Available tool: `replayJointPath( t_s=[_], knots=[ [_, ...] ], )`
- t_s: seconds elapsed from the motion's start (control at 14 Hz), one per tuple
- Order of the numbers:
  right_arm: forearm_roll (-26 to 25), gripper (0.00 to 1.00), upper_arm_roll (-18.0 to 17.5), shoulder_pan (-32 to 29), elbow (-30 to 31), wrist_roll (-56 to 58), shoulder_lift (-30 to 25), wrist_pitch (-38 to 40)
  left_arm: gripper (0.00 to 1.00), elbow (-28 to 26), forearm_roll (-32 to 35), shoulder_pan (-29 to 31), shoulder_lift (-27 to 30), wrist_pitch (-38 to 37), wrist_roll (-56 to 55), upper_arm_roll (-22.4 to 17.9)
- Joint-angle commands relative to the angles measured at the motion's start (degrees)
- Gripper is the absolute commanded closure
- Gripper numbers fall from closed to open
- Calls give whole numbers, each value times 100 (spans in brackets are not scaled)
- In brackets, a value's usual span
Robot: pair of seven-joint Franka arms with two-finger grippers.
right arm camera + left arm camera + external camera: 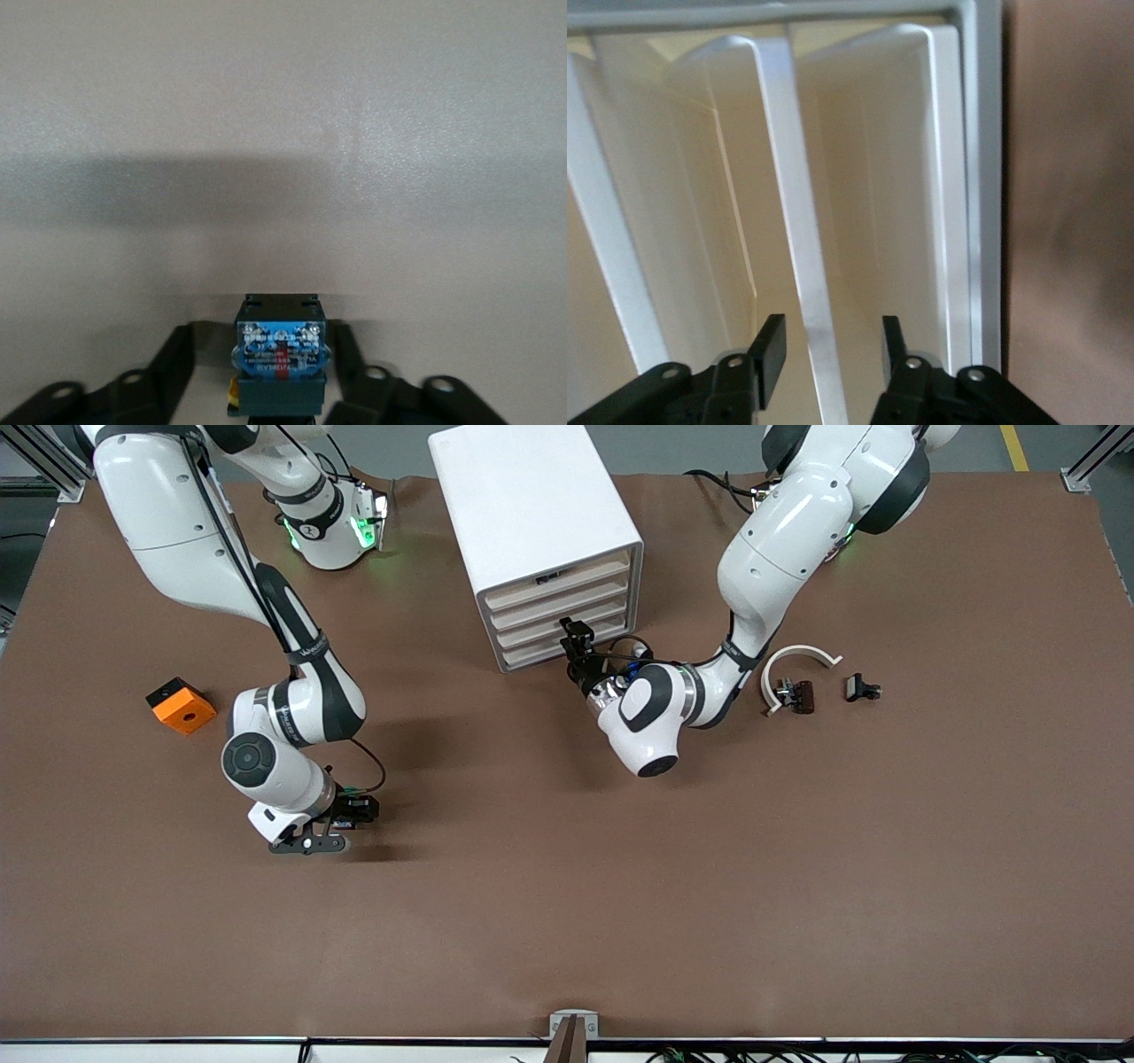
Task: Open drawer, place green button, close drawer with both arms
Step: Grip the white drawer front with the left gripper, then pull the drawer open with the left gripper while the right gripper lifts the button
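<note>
The white cabinet [532, 522] stands in the middle of the table toward the arms' bases, its four cream-fronted drawers [558, 615] all pushed in. My left gripper [576, 638] is at the lower drawer fronts. In the left wrist view it [831, 335] is open, with one finger on each side of a white bar [793, 221] and touching neither side. My right gripper [341, 824] is low over the table toward the right arm's end, open around the button [357, 809]. The right wrist view shows the button's bluish base [282, 354] between the fingers [177, 350].
An orange square block [181, 705] lies toward the right arm's end. A white arc [797, 657] with a black clip [800, 695] and a second black clip [861, 688] lie toward the left arm's end, beside the left forearm.
</note>
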State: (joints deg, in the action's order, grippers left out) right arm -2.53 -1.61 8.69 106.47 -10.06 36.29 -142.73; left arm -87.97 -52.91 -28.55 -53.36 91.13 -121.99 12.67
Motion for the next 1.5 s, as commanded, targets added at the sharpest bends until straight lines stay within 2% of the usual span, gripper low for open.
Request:
replayJointPath(
  t_s=[0.0, 0.07, 0.21, 0.29, 0.43, 0.57, 1.0, 1.29, 1.43],
  knots=[
    [-11, 66, -32, 1, 58, -101, -52, -35, 62, 149, -70, -27, -78, -201, -220, -37],
    [-11, 70, -32, 10, 58, -92, -52, -35, 63, 149, -70, -45, -78, -201, -264, -37],
    [-11, 73, -32, 10, 32, -92, -61, 9, 65, 149, -79, -71, -78, -201, -291, -37],
    [-11, 73, -32, 10, 32, -92, -69, 17, 69, 149, -79, -63, -69, -209, -299, -37],
    [-11, 73, -32, -16, 15, -92, -96, 70, 86, 149, -79, -36, -78, -218, -299, -37],
    [-11, 73, -32, 1, -12, -101, -166, 315, 98, 149, -62, -27, -78, -218, -299, -37],
    [-11, 72, -50, 124, -275, -407, -649, 1693, 100, 360, -61, 104, -78, -192, -265, -72],
    [-11, 71, -76, 405, -416, -1075, -904, 2547, 100, 852, -61, 350, -253, -148, -194, -81],
    [-11, 71, -76, 694, -425, -1636, -1088, 2916, 100, 983, -79, 386, -271, 71, -11, -325]
  ],
)
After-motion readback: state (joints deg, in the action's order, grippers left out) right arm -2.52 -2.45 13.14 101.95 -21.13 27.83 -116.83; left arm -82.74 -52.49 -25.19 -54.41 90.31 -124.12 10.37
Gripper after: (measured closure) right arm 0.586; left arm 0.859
